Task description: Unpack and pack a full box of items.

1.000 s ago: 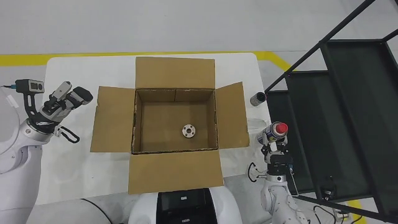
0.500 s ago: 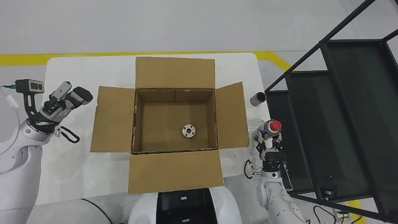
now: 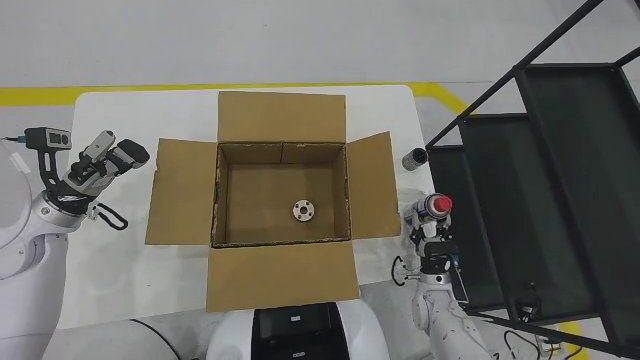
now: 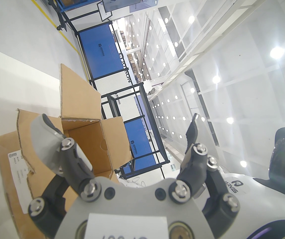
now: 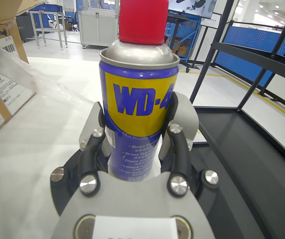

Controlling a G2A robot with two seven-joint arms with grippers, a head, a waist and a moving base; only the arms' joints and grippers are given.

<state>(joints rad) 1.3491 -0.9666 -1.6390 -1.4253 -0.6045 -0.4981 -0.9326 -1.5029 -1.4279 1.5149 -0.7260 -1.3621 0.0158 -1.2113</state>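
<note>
White table [image 3: 120, 270], open cardboard box [image 3: 282, 115] at centre, my right gripper [image 5: 138, 109] at its 3 o'clock clamping upright spray can [image 5: 137, 75], my left gripper [image 4: 118, 123] at 9 o'clock, jaws spread, empty.

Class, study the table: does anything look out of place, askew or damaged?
Nothing is spilled or askew. One oddity: the cardboard box holds just one small metal ring, while a dark can stands right at the edge of the table, beside the black rack.
</note>
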